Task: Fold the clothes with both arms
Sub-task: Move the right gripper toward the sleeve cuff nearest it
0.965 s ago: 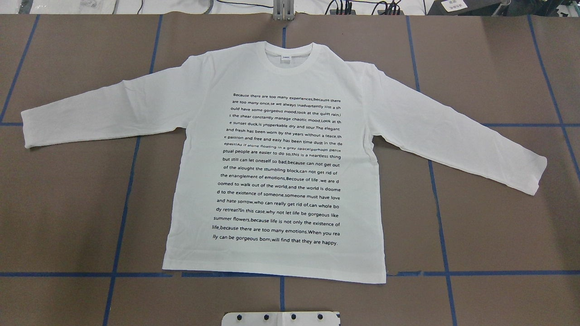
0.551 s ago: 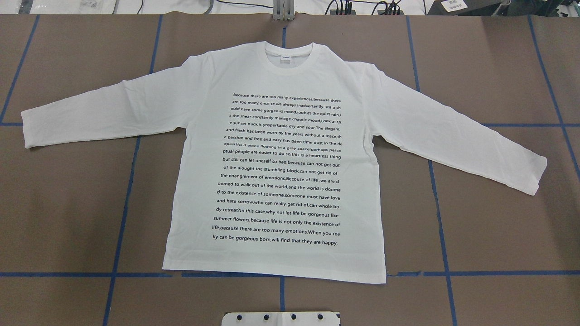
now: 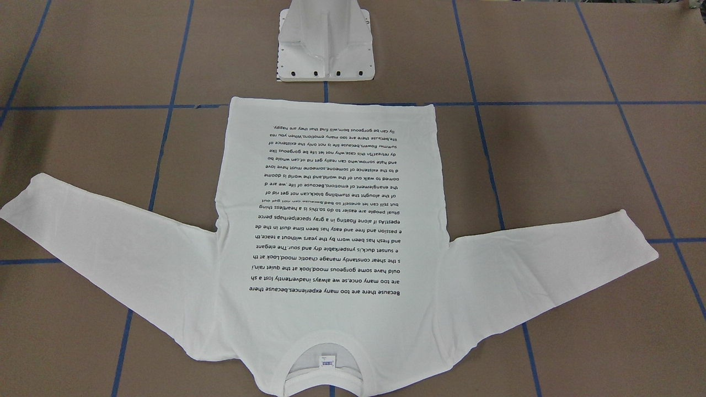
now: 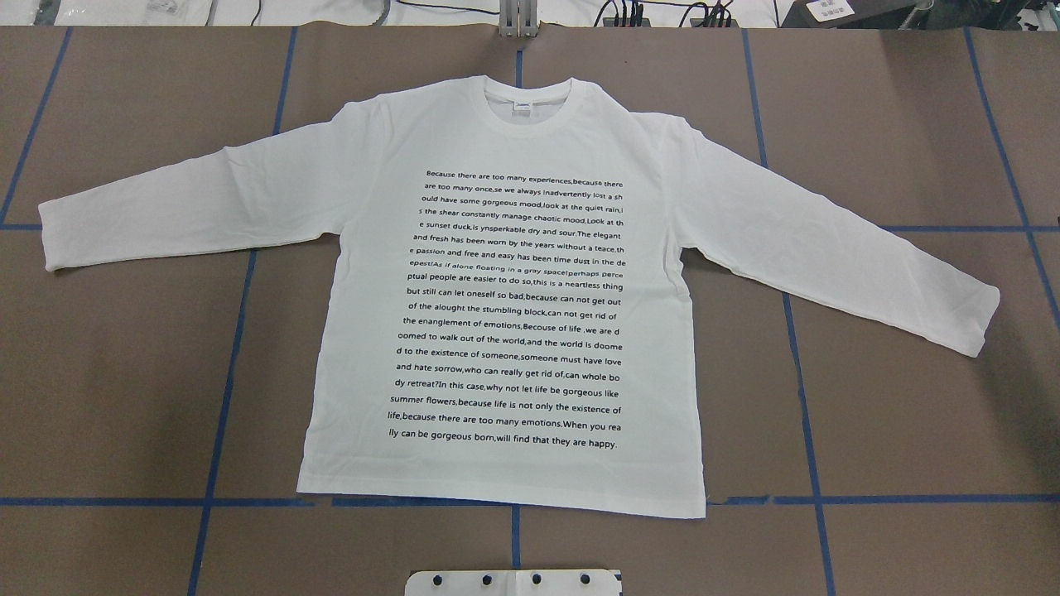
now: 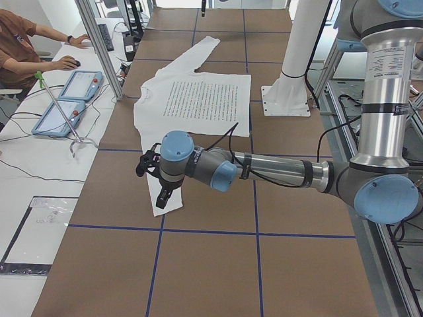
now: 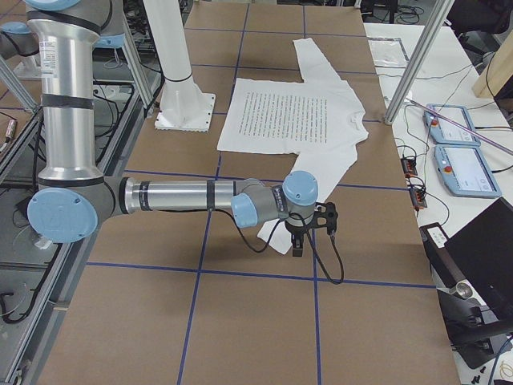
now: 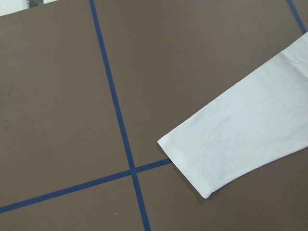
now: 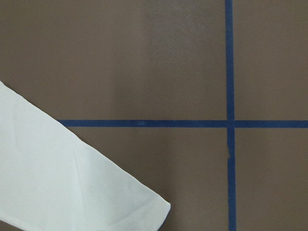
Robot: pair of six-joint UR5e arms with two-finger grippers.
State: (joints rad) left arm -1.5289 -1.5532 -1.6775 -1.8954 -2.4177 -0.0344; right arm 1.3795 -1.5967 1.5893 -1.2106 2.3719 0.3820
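White long-sleeved cotton shirt (image 4: pixel 505 248) lies flat, print up, on brown blue-taped tabletop (image 4: pixel 124 372). Its long axis runs away from the robot: ribbed round collar (image 4: pixel 530 132) far, hem by white metal pedestal (image 3: pixel 325 55), sleeves spread sideways. Left arm's black fingers (image 5: pixel 163 198) and right arm's black fingers (image 6: pixel 296 247) hang over the cuffs; both are open.

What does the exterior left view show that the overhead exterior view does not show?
Only the exterior left view shows the left arm, stretched over one sleeve of the shirt, and a person at a side desk. Only the overhead exterior view shows both sleeves uncovered and the collar label. Both show the shirt flat, print up, and the white pedestal.
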